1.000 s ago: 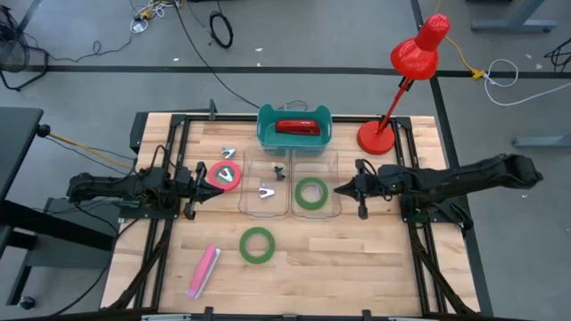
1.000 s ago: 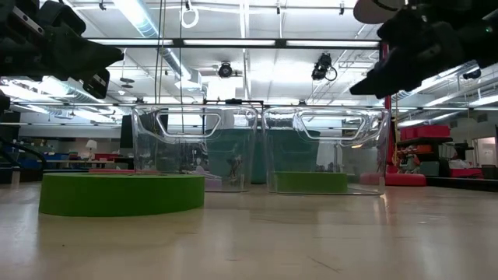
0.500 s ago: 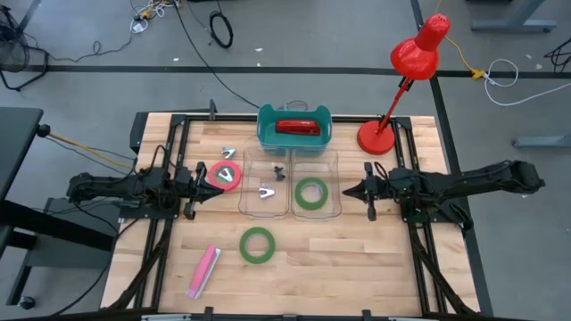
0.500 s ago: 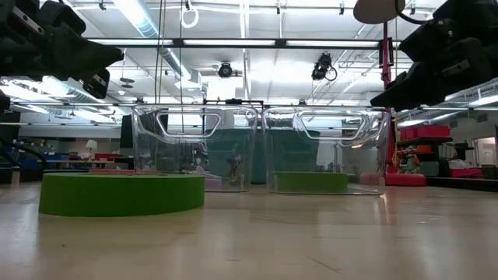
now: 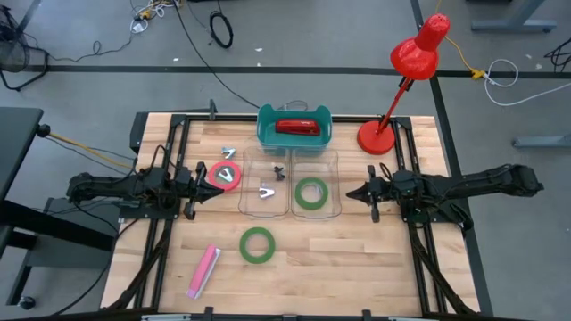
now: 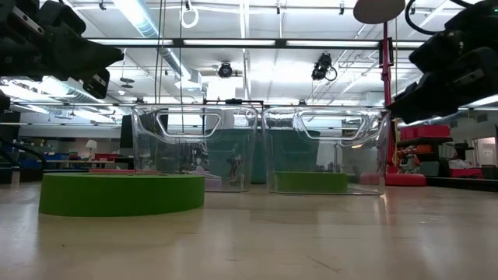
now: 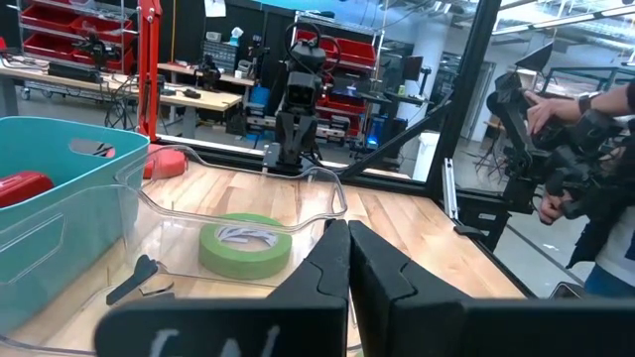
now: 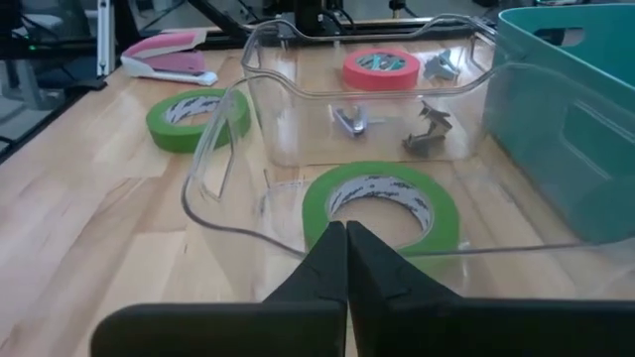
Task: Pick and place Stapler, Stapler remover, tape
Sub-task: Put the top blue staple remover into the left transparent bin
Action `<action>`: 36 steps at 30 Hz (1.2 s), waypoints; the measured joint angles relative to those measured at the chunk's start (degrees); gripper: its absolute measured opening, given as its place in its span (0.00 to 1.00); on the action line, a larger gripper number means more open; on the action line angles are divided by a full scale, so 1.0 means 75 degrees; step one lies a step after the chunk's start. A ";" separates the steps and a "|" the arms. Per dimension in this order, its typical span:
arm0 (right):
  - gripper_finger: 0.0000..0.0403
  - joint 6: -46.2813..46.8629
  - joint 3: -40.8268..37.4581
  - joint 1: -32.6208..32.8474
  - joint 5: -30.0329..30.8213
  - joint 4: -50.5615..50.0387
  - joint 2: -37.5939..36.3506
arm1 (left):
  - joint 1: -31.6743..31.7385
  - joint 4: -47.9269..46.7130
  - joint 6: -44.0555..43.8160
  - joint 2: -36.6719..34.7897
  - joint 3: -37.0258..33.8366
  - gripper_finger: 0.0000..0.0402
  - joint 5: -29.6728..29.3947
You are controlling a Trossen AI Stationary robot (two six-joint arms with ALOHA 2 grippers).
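Two dark arms flanked clear bins on a wooden tabletop (image 5: 357, 259), both pincers pressed closed and empty.

The left pincer (image 5: 198, 181) waited just beside the red-pink tape roll (image 5: 225, 175); the right pincer (image 5: 351, 193) hung beside the right clear bin (image 5: 335, 189) holding one green tape roll (image 5: 310, 193). A second green tape roll (image 5: 257, 244) lay loose near the pink stapler (image 5: 203, 270). The rolls looked light, stiff and flat, probably best pinched across the ring wall through the open centre.

Robotics lab or workshop. Evidence: wooden bench (image 5: 357, 267) on grey concrete floor with loose cables (image 5: 220, 28); exposed ceiling ducts and strip lights (image 6: 140, 15); red parts bins (image 7: 60, 25) on shelving; further robot arm (image 7: 298, 109) beyond.
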 joint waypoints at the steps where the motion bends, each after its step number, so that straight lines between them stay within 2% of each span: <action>1: 0.00 0.0004 -0.0023 0.0000 -0.0019 0.0000 -0.0039 | 0.0001 0.0000 0.0000 0.0000 0.0001 0.01 -0.0001; 19: 0.00 0.0256 -0.0406 0.0000 -0.0028 -0.0052 -0.0850 | -0.0001 0.0000 0.0003 0.0000 0.0001 0.01 0.0001; 36: 0.03 0.0635 -0.0406 0.0000 -0.0025 -0.0886 -0.1675 | -0.0001 0.0000 0.0000 0.0003 0.0001 0.01 -0.0002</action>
